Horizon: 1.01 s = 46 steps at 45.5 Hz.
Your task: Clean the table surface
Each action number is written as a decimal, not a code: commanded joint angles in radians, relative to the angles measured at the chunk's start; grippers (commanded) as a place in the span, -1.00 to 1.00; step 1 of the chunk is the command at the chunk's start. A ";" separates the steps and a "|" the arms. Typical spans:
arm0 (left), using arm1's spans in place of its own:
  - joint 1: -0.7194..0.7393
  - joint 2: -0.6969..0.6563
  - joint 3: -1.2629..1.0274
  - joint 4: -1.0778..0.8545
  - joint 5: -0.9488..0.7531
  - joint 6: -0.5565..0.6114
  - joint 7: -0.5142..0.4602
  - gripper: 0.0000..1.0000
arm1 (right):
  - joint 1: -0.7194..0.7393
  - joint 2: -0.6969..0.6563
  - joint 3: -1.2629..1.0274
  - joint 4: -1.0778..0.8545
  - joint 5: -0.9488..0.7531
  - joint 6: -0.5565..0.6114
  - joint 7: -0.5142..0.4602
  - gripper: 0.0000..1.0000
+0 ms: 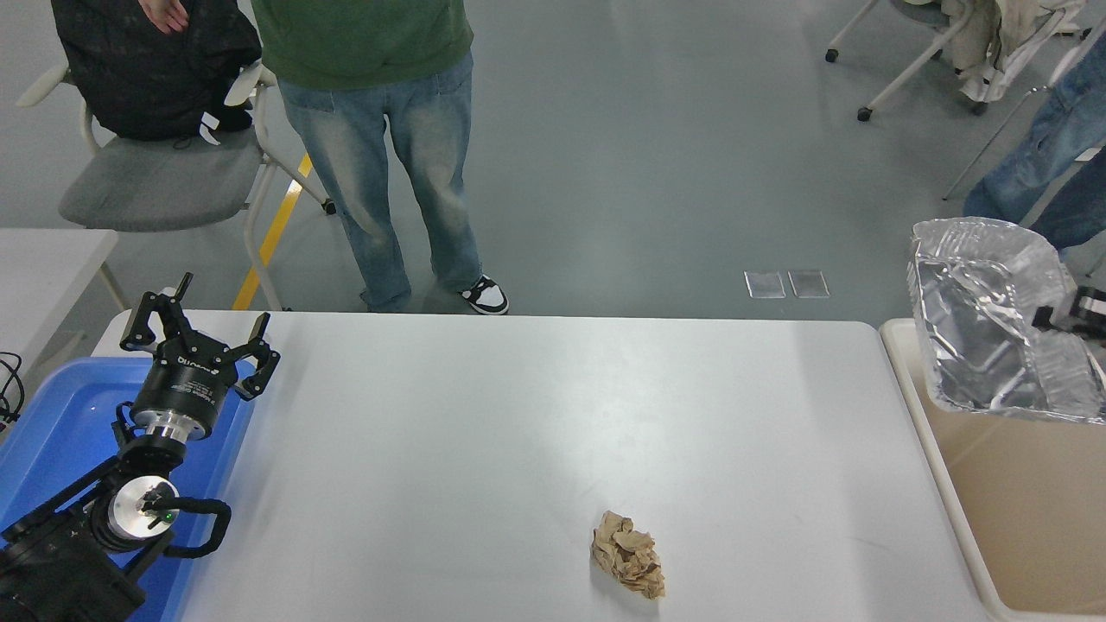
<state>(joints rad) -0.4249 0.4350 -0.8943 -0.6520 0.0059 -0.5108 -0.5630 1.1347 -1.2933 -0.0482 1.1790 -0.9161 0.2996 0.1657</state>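
Head view: the right gripper (1056,317) pinches a crumpled foil tray (994,320) above the beige bin (929,432), likely to drop it in. The table surface (518,415) carries 1 brown paper wad (628,566). The left gripper (197,341), fingers spread, is parked over the blue bin (52,423).

Count, my view: one large matte white tabletop (484,415). One crumpled brown paper wad (628,566) at 6 o'clock. One crinkled silver foil tray (994,320) at 3 o'clock. Two bins: one blue plastic (60,415) at 8 o'clock, one beige (1037,510) at 4 o'clock. Two of my black grippers: left (197,341), right (1056,318).
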 commanded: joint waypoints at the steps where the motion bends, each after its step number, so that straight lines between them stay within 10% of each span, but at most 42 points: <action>1: 0.000 0.001 0.000 0.000 0.000 0.000 0.000 0.98 | -0.095 0.060 0.001 -0.189 0.054 0.000 0.044 -1.00; 35: -0.002 0.001 0.000 0.000 0.000 0.001 0.000 0.98 | -0.441 0.713 0.013 -1.179 0.246 -0.094 0.078 -1.00; 46: 0.000 -0.001 0.000 0.000 0.000 0.000 0.000 0.98 | -0.487 0.828 -0.004 -1.265 0.280 -0.286 0.052 -1.00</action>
<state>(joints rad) -0.4253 0.4356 -0.8943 -0.6519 0.0063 -0.5104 -0.5630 0.6996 -0.6018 -0.0441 0.0611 -0.6639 0.1518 0.2353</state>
